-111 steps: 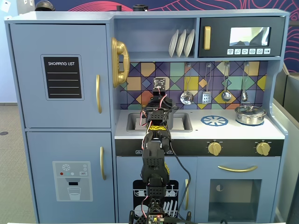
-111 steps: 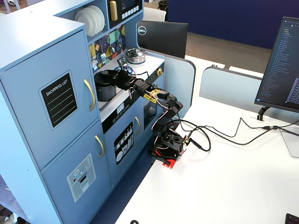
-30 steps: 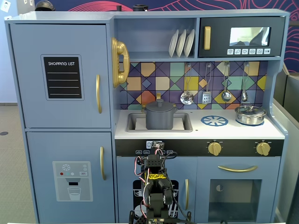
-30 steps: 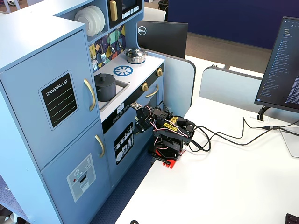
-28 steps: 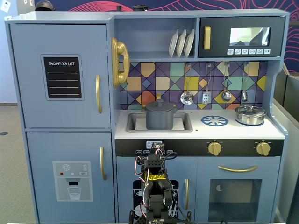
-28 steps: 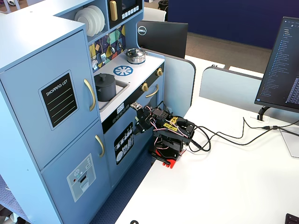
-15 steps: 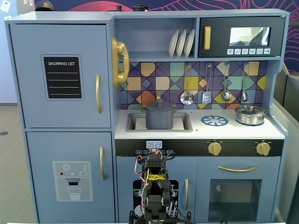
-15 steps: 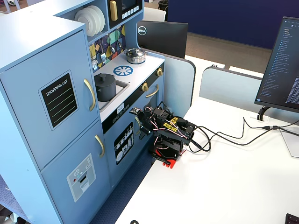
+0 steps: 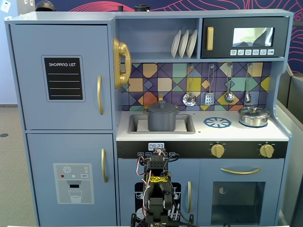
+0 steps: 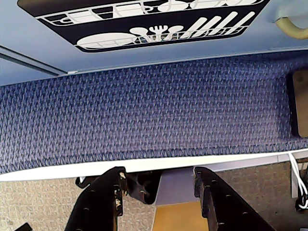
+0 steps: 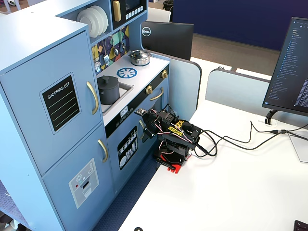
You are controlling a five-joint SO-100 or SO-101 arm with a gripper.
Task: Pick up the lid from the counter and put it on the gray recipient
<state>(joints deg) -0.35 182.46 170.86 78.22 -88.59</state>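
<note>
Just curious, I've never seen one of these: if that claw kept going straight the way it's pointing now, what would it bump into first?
Probably the blue carpet. In the wrist view the open gripper points down at it, with nothing between, just in front of the toy kitchen's dishwasher door. Depth is hard to judge.

**What is hidden, cut off or too small to tell**

In the wrist view the gripper (image 10: 161,185) is cut off by the bottom edge, so only the finger (image 10: 103,202) tips are shown. The dishwasher picture (image 10: 144,21) is cropped by the top edge, and a gold handle (image 10: 293,26) is clipped at the right. In a fixed view the arm's base (image 9: 158,220) is cut by the bottom edge, and the clock digits (image 9: 156,146) are small but can be read. The lower part of the pot (image 9: 161,118) is hidden inside the sink (image 9: 135,124), but the seam between lid (image 9: 161,107) and pot can be made out in either fixed view
</note>
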